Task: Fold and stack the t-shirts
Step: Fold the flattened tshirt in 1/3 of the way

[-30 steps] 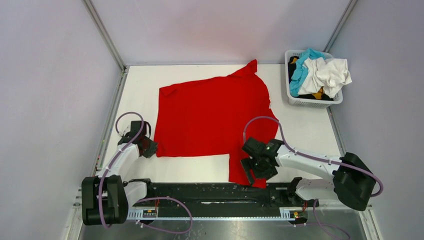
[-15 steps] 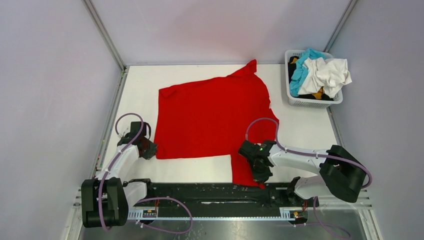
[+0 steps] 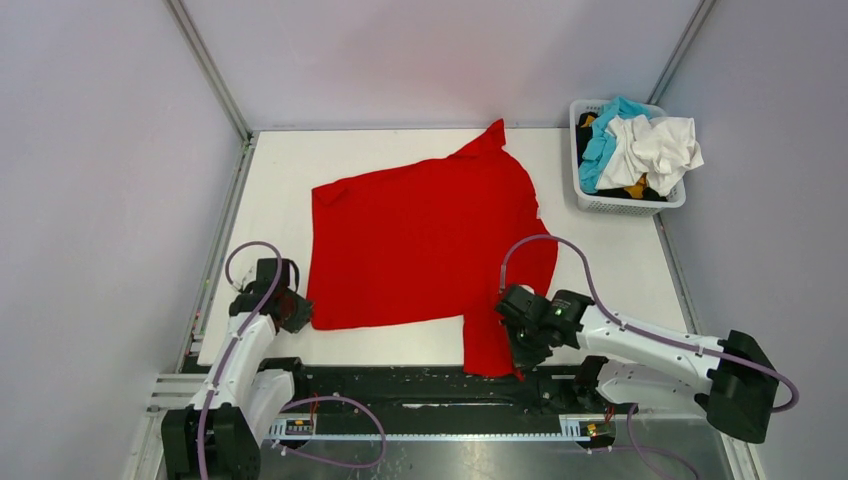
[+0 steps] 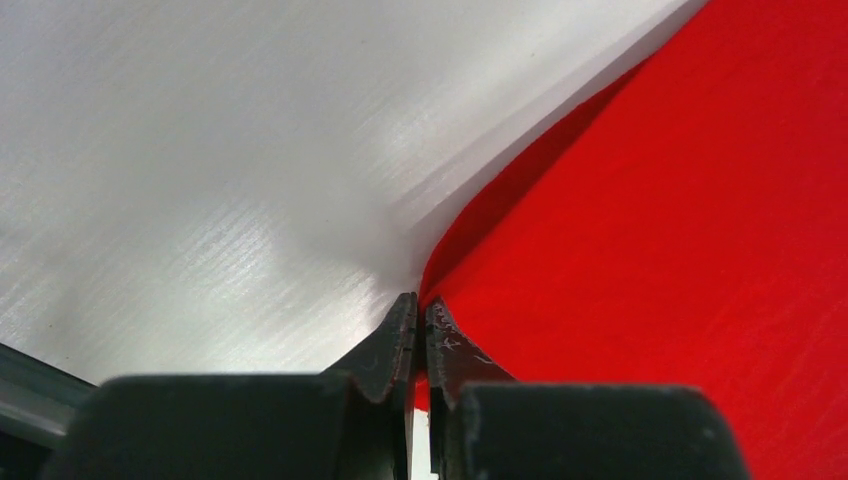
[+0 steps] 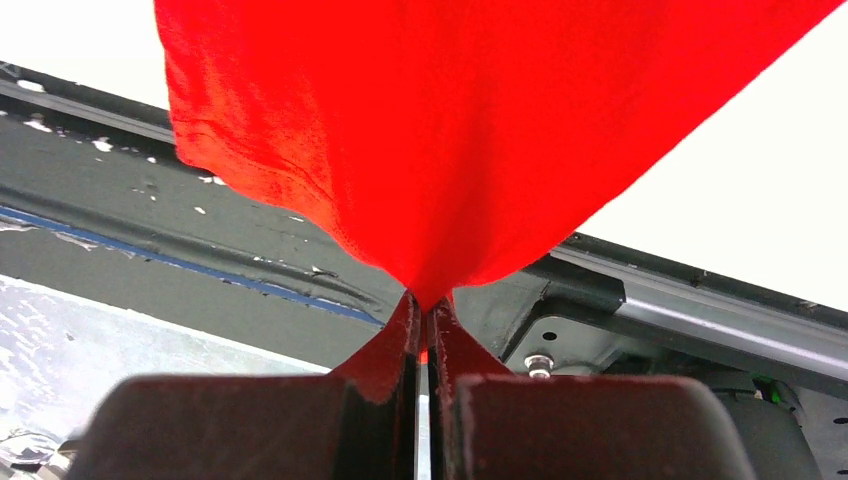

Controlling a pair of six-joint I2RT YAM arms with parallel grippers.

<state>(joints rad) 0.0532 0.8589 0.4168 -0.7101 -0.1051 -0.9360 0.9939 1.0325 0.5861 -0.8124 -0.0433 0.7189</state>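
A red t-shirt (image 3: 425,240) lies spread across the white table, one sleeve reaching down to the near edge. My left gripper (image 3: 296,312) is shut on the shirt's near left corner, and red cloth (image 4: 640,220) is pinched between its tips (image 4: 421,312). At the near edge my right gripper (image 3: 520,352) is shut on the end of the hanging sleeve. In the right wrist view the red cloth (image 5: 450,130) rises from the closed jaws (image 5: 427,310) and hangs lifted over the black rail.
A white basket (image 3: 625,203) at the back right holds several crumpled shirts, among them a white one (image 3: 655,145) and a light blue one (image 3: 602,140). The black mounting rail (image 3: 420,385) runs along the near edge. Grey walls enclose the table.
My right gripper has shut on the sleeve's end and risen slightly. The left gripper pulled its corner slightly nearer. The shirt has turned a little and lies tauter.
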